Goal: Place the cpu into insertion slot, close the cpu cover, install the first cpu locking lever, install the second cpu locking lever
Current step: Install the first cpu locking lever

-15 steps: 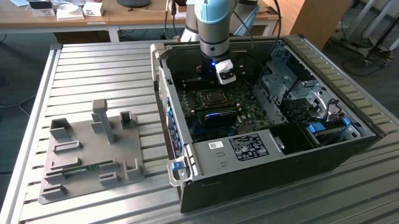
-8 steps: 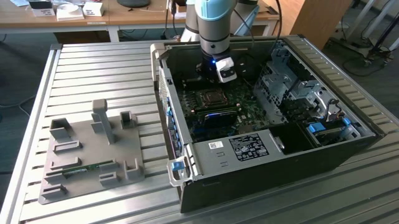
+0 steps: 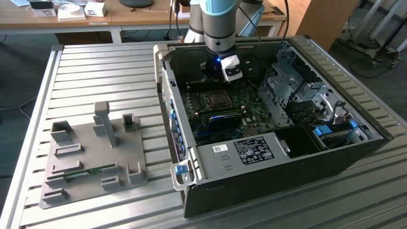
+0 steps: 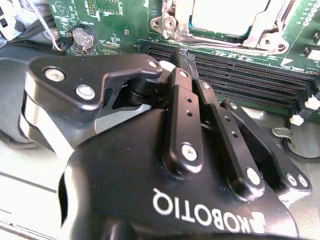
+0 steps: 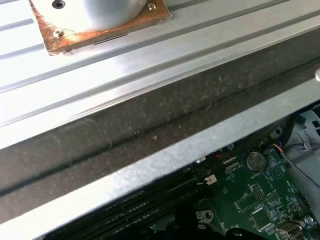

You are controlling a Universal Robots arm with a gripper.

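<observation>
Fixture plate (image 3: 89, 157): grey, on slatted table (image 3: 95, 62), exterior view's left of computer case (image 3: 267, 176).
Insertion slot (image 3: 213, 99): mid-motherboard, cover (image 4: 260, 27) framing silvery chip (image 4: 225, 15).
Gripper (image 4: 182, 56): fingers together, tips over memory slots (image 4: 250, 82), blocking board.

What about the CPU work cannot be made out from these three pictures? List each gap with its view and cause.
- The cpu: in the second wrist view the picture's edge cuts it off, so its seating is unclear.
- The insertion slot: in the exterior view it is too small to show chip or lever positions.
- The gripper: its own body hides the tips, so any contact below is hidden.
</observation>
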